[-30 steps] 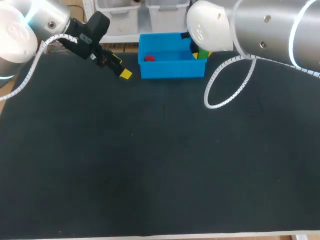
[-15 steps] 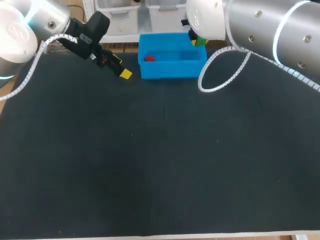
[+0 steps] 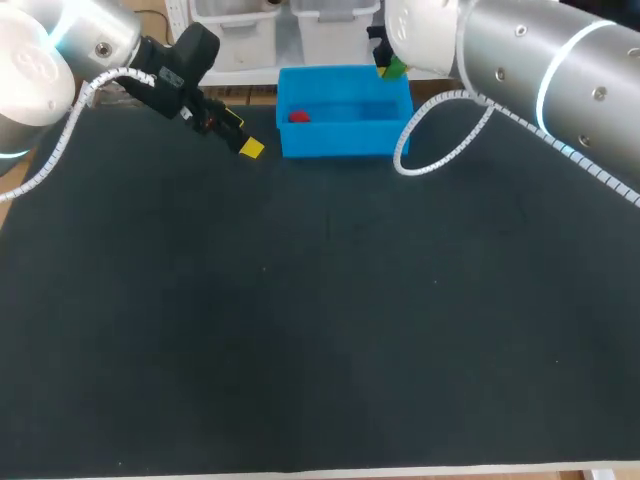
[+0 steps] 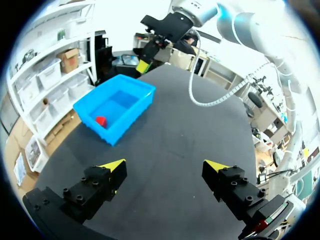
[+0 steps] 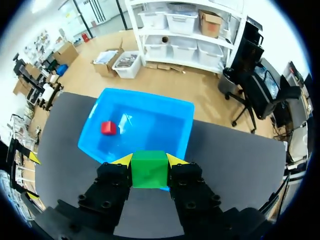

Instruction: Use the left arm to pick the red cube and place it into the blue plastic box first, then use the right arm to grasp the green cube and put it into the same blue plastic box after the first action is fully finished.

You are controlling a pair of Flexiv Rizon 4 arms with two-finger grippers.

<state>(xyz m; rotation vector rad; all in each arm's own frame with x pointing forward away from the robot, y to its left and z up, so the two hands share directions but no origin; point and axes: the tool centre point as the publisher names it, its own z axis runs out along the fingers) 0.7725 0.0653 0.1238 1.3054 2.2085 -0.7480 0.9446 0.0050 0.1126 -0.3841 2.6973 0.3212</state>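
Note:
The blue plastic box (image 3: pixel 345 140) stands at the table's far middle, with the red cube (image 3: pixel 298 116) lying inside near its left wall. My right gripper (image 5: pixel 149 161) is shut on the green cube (image 5: pixel 149 169), held in the air above the box's right end (image 5: pixel 182 131); the red cube (image 5: pixel 108 128) shows below in the box. In the head view the green cube (image 3: pixel 393 68) peeks out at the box's far right corner. My left gripper (image 4: pixel 162 167) stands open and empty over the cloth left of the box (image 4: pixel 117 110), its yellow tip (image 3: pixel 252 149) showing.
The black table cloth (image 3: pixel 320 320) spreads wide in front of the box. A white coiled cable (image 3: pixel 440 140) hangs from my right arm just right of the box.
My right arm has lifted the green cube up and to the left, from beside the box's right wall to above its far right corner. The left arm has not moved.

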